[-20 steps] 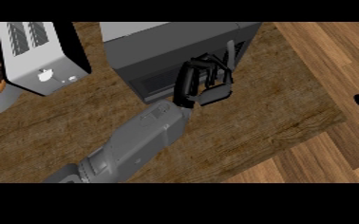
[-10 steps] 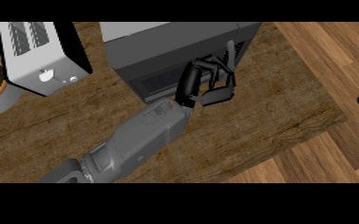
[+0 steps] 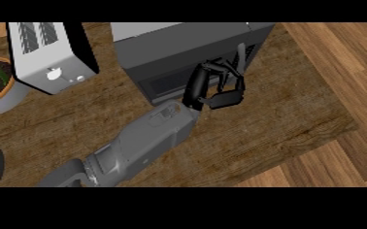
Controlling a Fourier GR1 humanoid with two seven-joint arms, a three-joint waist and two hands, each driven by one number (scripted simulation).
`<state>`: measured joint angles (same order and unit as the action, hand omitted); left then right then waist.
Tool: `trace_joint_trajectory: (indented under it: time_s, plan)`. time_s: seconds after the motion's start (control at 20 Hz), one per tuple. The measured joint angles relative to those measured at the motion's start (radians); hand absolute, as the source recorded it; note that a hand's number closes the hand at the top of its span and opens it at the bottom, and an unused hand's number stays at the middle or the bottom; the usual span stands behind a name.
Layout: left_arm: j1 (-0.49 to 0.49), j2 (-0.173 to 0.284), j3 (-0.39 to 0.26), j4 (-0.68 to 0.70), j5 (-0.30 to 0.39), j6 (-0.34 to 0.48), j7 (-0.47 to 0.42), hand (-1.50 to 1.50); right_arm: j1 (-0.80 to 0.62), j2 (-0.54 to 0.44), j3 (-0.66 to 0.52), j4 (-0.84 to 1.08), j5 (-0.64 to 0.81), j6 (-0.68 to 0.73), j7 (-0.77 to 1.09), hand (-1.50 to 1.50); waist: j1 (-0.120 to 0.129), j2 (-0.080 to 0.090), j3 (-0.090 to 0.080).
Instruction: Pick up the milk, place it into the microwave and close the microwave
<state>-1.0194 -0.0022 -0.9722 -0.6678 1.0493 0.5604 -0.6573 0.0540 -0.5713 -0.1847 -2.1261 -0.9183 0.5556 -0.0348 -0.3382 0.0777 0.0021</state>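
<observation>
The dark grey microwave point(image 3: 179, 43) stands at the counter's back, its dark front window point(image 3: 163, 83) facing me. My left hand point(image 3: 213, 86) is right in front of that face, fingers curled over towards the thumb, with nothing visible inside them. A thin grey upright bar point(image 3: 241, 58) on the microwave shows just behind the fingers. No milk is visible anywhere in the head view. My right hand does not show.
A silver toaster point(image 3: 50, 56) stands left of the microwave. A round pot point(image 3: 7, 85) pokes in at the left edge. The wooden counter point(image 3: 287, 121) ends at a slanted edge on the right, with floorboards point(image 3: 337, 63) beyond.
The left hand has stayed in front of the microwave. Its fingers have curled in a little more and the forearm has shifted slightly.
</observation>
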Motion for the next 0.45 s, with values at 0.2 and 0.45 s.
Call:
trace_joint_trajectory:
  time_s: [0.2,0.45]
  plan:
    - [0.007,0.0,-0.011,-0.008,0.027,-0.002,0.008,-1.5,0.02,-0.004,-0.016,-0.012,-0.014,-0.006,0.004,-1.5,0.019,-0.005,-0.002]
    - [0.018,0.0,-0.023,-0.011,0.057,-0.022,0.004,-1.5,0.046,-0.014,-0.032,-0.035,-0.03,-0.013,0.015,-1.5,0.039,-0.008,-0.004]
